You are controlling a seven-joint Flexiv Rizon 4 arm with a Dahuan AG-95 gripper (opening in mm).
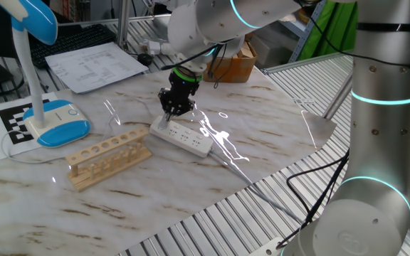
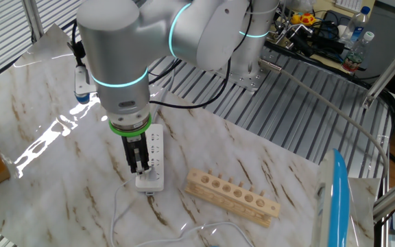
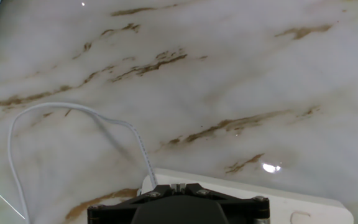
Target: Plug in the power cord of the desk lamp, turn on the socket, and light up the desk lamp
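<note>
Gripper pressed down at the socket's end

We see our gripper (image 2: 139, 169), fingers closed together, on the socket (image 2: 153, 152); the desk lamp (image 1: 52, 117) stands at nine o'clock.

The table (image 1: 262, 114) is glossy marble-look sheet, glaring beside the smooth white plastic socket (image 1: 191, 139). The rack (image 1: 109, 158) by it is matt bare wood; the lamp (image 1: 55, 122) shiny plastic
</note>
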